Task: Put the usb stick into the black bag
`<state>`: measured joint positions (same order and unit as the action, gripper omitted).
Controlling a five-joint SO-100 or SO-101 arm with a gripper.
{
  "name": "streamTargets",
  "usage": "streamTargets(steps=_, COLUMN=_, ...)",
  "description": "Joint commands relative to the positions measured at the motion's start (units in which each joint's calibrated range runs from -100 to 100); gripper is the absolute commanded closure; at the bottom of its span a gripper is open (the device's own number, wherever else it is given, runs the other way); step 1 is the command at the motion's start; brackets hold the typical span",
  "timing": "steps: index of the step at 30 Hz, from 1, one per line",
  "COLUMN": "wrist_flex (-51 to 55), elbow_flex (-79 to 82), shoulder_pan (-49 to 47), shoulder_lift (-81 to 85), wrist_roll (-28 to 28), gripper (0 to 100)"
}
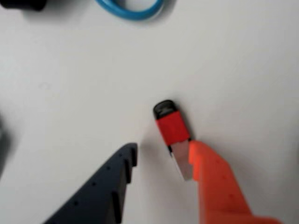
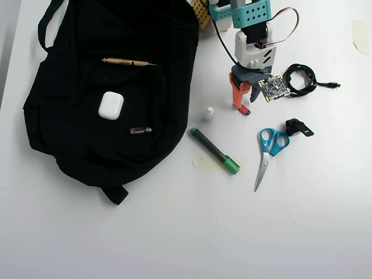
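The usb stick (image 1: 172, 129) lies on the white table, with a red body, a black end pointing away and a silver end by the orange finger. My gripper (image 1: 163, 151) is open and low over the table. Its dark blue finger (image 1: 122, 163) stands left of the stick and its orange finger (image 1: 205, 163) touches or covers the silver end. In the overhead view the gripper (image 2: 248, 104) is right of the black bag (image 2: 75, 122), and the stick shows as a small red bit (image 2: 246, 111) at the orange fingertip. The bag lies flat at the left.
On the bag lie a pencil (image 2: 125, 61), a white earbud case (image 2: 110, 105) and a thin pink-marked stick (image 2: 140, 131). On the table are a green-capped marker (image 2: 214, 150), blue scissors (image 2: 268, 145), a black clip (image 2: 298, 128), a black cable (image 2: 302, 75) and a small white cap (image 2: 208, 113).
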<state>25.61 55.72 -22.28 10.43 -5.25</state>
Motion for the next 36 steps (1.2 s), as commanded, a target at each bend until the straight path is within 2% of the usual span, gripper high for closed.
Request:
streamTargets(steps=1, wrist_flex=1.87, elbow_flex=-1.54, shoulder_pan=0.21, shoulder_lift=1.77, wrist_roll=0.22, gripper=85)
streamTargets(steps=36, wrist_flex=4.37, elbow_flex=-6.93, shoulder_pan=0.96, shoulder_lift=0.45, wrist_roll=0.06, gripper=85)
